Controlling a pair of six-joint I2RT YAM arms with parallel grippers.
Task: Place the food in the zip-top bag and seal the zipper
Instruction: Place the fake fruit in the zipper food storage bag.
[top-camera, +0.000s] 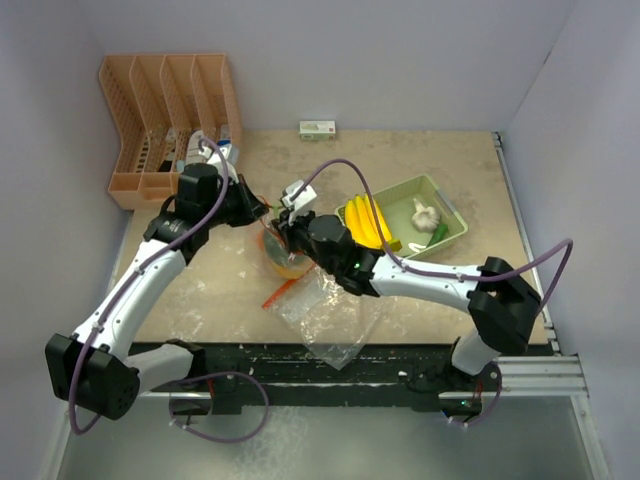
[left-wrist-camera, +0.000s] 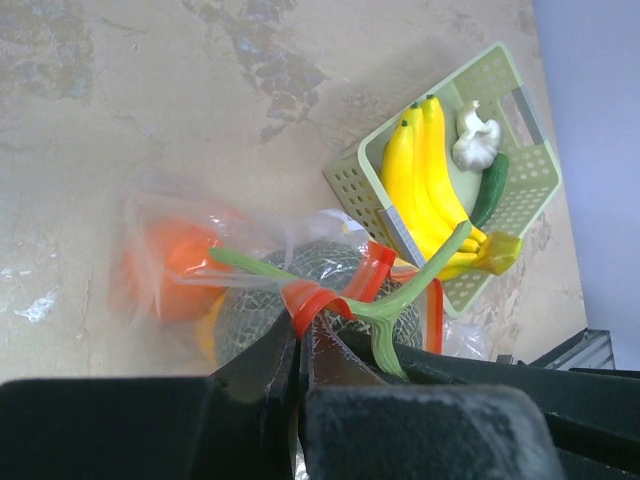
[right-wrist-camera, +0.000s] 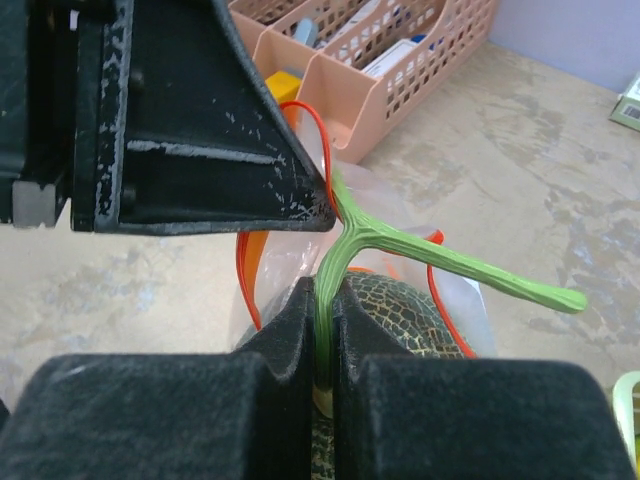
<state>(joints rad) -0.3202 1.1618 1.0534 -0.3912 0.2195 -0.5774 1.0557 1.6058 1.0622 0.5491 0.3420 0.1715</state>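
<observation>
Two clear bags (top-camera: 325, 315), one netted green melon (right-wrist-camera: 400, 305), one orange (left-wrist-camera: 175, 270) and one bunch of bananas (top-camera: 365, 222). There is also one garlic bulb (top-camera: 425, 213), one cucumber (top-camera: 438, 233), one pale green tray (top-camera: 452, 208), one peach rack (top-camera: 165, 100) of four slots and one small box (top-camera: 317, 128).

The table (top-camera: 420, 150) is mottled beige, walled by plain pale panels.

The melon sits at one bag's mouth, mid-table, with the orange inside behind blurred plastic. The other bag lies flat and empty toward the near edge. The melon's T-shaped stem (right-wrist-camera: 460, 265) stands up, its crossbar level.

The left gripper (left-wrist-camera: 300, 345) is clamped on the melon bag's red zipper edge (left-wrist-camera: 305, 295). The right gripper (right-wrist-camera: 325, 300) is pinched on the stem. The bananas, garlic bulb and cucumber lie in the tray.
</observation>
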